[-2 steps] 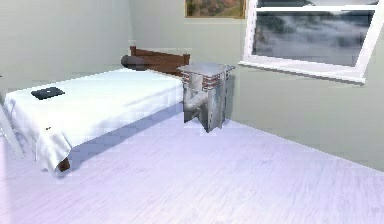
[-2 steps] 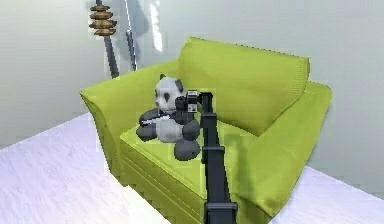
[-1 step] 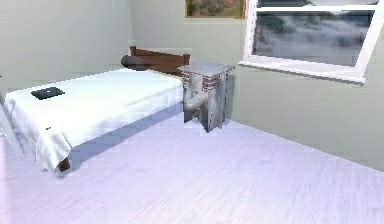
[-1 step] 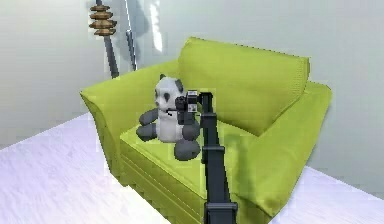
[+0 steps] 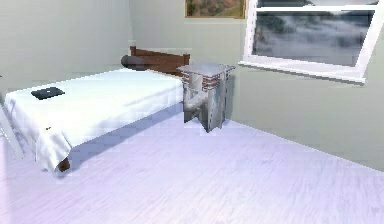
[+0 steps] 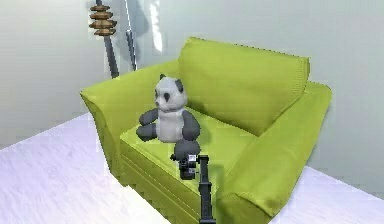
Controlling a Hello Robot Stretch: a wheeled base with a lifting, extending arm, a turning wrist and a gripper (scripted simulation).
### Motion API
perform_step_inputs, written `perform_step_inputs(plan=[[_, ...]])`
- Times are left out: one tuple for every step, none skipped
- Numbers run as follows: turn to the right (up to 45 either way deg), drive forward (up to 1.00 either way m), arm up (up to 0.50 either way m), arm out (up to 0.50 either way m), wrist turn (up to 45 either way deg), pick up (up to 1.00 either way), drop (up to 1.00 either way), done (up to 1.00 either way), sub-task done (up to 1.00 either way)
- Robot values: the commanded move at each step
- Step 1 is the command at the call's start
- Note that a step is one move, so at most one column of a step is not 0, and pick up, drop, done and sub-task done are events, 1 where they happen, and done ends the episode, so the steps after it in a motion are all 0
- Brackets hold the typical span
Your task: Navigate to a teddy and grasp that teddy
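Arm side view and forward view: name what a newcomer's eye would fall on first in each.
In the arm side view, a panda teddy sits upright on the seat of a lime-green armchair, with the gripper just below it in the picture. In the forward view, a white-sheeted bed takes the left, and a large window the upper right.

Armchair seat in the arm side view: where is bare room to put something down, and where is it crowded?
Free: the cushion strip between the teddy and the arm of the armchair at the view's right. Crowded: the seat's left part, where the teddy sits, and the front edge, where the gripper stands.
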Motion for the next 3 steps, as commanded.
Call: perform_step_inputs(plan=[[0.0, 0.0, 0.0, 0.0, 0.0, 1.0, 0.0, 0.0, 0.0], [0.0, 0.0, 0.1, 0.0, 0.0, 0.0, 0.0, 0.0, 0.0], [0.0, 0.0, 0.0, 0.0, 0.0, 0.0, 0.0, 1.0, 0.0]])
